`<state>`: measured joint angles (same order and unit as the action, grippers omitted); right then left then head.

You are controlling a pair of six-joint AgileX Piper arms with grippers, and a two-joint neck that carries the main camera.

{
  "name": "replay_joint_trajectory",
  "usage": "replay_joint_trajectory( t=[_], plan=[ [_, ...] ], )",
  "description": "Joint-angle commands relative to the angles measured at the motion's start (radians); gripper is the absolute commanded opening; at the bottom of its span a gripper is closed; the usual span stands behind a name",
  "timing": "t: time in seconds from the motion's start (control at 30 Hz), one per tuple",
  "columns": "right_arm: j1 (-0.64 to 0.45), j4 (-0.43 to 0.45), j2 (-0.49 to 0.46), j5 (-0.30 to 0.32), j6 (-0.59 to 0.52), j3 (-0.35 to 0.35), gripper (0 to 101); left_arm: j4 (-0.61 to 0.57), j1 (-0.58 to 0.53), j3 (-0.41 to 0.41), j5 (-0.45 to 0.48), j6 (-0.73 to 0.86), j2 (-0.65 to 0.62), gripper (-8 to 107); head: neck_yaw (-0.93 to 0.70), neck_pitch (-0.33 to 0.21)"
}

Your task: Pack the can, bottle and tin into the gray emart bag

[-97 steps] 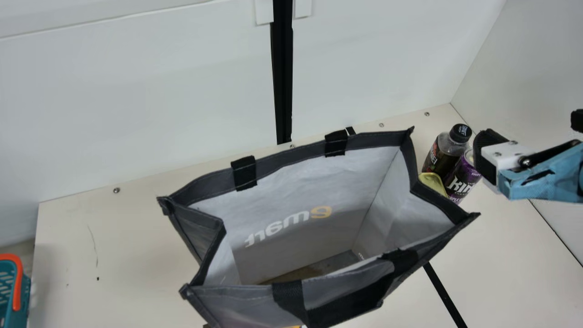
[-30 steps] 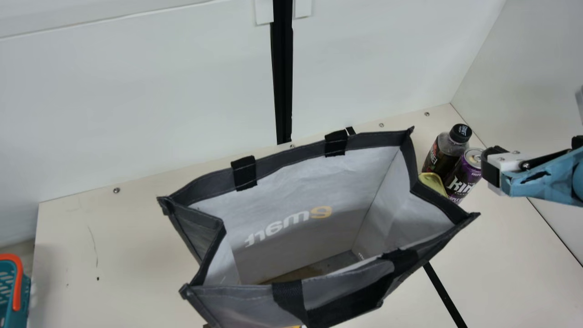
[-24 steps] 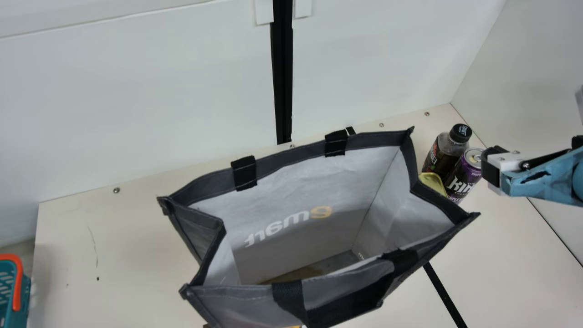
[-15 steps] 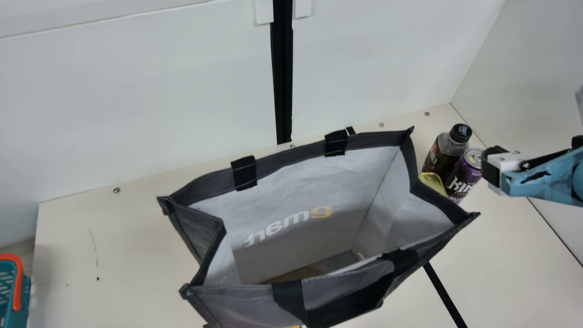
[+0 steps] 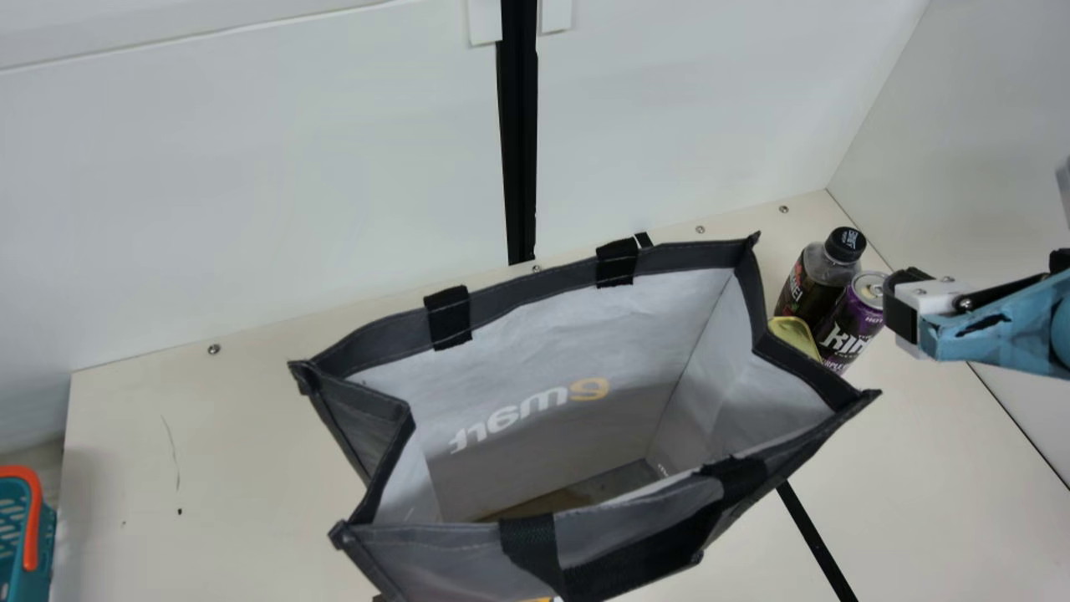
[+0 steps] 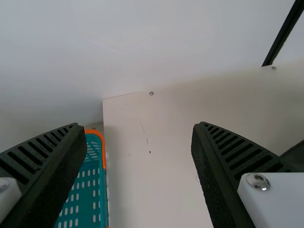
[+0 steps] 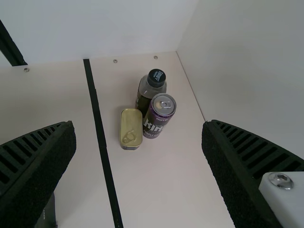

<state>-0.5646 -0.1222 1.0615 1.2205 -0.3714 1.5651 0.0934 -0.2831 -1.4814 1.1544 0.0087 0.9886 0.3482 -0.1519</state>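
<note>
At the main view's right edge is my right gripper (image 5: 903,313), just right of the purple can (image 5: 851,324). Behind the can stands the dark bottle (image 5: 815,280), and the gold tin (image 5: 796,334) is partly hidden by the gray bag (image 5: 744,305). The bag stands upright with its mouth wide apart. In the right wrist view my right gripper (image 7: 137,137) is open, with the can (image 7: 159,115), bottle (image 7: 151,88) and flat-lying tin (image 7: 131,129) seen beyond its fingers. My left gripper (image 6: 137,137) is open in the left wrist view, nothing between its fingers.
A teal basket (image 5: 12,535) with an orange handle stands beyond the left edge of the table (image 5: 201,468). White walls rise behind and at the right. A black strip (image 5: 815,543) runs along the table by the bag.
Since the earliest picture, my right gripper has shifted slightly right, uncovering the can's top. Over the last second it has kept still. The bag, can, bottle and tin have not moved.
</note>
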Motion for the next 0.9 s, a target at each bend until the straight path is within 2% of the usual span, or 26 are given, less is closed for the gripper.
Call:
replay_joint_trajectory(
  t=[0.0,0.87],
  plan=[
    [0.000,0.000,0.000,0.000,0.000,0.000,91,0.010,-0.021,-0.014,-0.002,-0.004,0.012,90,0.001,-0.023],
    [0.000,0.000,0.000,0.000,0.000,0.000,91,0.097,-0.289,-0.215,0.011,-0.032,0.150,90,0.001,-0.023]
  ],
)
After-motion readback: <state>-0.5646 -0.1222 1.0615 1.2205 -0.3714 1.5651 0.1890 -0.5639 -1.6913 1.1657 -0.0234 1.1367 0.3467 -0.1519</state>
